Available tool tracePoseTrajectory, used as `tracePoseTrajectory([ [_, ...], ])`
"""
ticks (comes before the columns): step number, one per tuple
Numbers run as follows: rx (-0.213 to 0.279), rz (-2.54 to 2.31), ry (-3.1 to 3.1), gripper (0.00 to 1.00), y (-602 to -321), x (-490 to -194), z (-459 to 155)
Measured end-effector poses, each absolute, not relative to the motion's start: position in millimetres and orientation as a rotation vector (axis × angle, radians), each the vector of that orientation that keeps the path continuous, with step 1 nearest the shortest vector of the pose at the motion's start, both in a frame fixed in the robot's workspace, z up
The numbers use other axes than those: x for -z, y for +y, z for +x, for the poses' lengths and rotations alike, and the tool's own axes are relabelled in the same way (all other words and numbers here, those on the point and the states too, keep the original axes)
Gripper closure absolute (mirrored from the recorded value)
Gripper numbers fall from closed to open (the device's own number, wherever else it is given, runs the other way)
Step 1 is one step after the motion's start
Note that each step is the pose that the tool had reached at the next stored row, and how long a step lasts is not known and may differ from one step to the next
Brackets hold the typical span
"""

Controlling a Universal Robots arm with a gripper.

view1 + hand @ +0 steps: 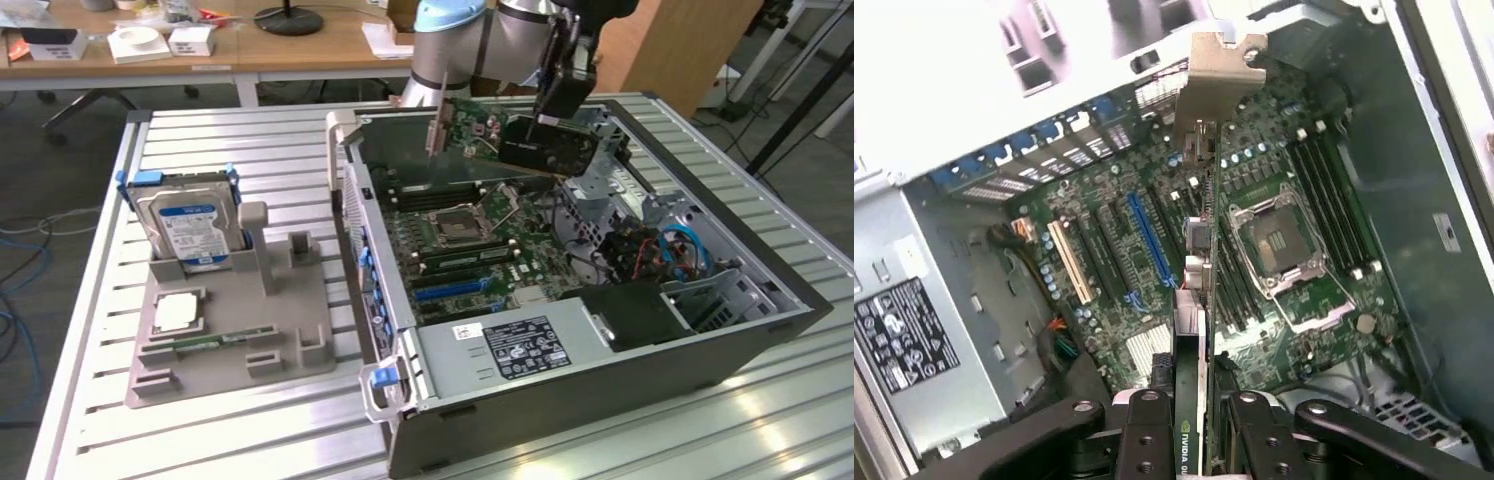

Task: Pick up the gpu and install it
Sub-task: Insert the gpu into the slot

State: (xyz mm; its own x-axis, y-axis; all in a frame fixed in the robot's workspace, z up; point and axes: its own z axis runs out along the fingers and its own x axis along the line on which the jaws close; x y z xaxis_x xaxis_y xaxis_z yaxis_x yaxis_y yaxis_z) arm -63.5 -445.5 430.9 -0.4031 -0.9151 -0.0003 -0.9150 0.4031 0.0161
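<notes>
In the exterior view, the gripper (545, 122) pinched the thin black rectangular gpu card (547, 150) above the open grey metal computer case (601, 410). Beside the case, a grey plastic tray (227, 370) held a blue-labelled silver hard drive (187, 225) and a small square silver chip (178, 312). In the wrist view, the gpu (1202, 290) hung edge-on over the green motherboard (1104, 330) inside the case, near its long blue slot (1147, 245); seating it well probably meant keeping the card upright and its edge parallel to a slot.

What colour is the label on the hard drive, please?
Blue label, best seen in the exterior view.
</notes>
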Motion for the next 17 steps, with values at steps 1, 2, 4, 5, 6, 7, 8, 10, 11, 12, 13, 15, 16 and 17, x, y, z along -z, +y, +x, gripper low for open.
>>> tracePoseTrajectory([
  [1, 0.021, 1.735, -2.609, 0.74, -445.5, -430.8, -63.5],
  [2, 0.021, 1.758, -2.593, 0.74, -445.5, -430.7, -63.5],
  [4, 0.02, 1.804, -2.561, 0.74, -445.5, -430.5, -63.5],
  [5, 0.019, 1.827, -2.544, 0.74, -445.5, -430.4, -63.5],
  [6, 0.019, 1.851, -2.526, 0.74, -445.5, -430.3, -63.5],
  [7, 0.018, 1.873, -2.509, 0.74, -445.5, -430.2, -63.5],
  [8, 0.018, 1.895, -2.492, 0.74, -445.5, -430.1, -63.5],
  [10, 0.017, 1.938, -2.459, 0.74, -445.5, -429.9, -63.6],
  [11, 0.017, 1.96, -2.441, 0.74, -445.5, -429.7, -63.5],
  [12, 0.017, 1.981, -2.424, 0.74, -445.5, -429.6, -63.6],
  [13, 0.017, 2.003, -2.405, 0.74, -445.5, -429.5, -63.6],
  [15, 0.016, 2.046, -2.368, 0.74, -445.5, -429.2, -63.5],
  [16, 0.016, 2.067, -2.35, 0.74, -445.5, -429.1, -63.5],
  [17, 0.016, 2.087, -2.332, 0.74, -445.5, -429.0, -63.5],
])
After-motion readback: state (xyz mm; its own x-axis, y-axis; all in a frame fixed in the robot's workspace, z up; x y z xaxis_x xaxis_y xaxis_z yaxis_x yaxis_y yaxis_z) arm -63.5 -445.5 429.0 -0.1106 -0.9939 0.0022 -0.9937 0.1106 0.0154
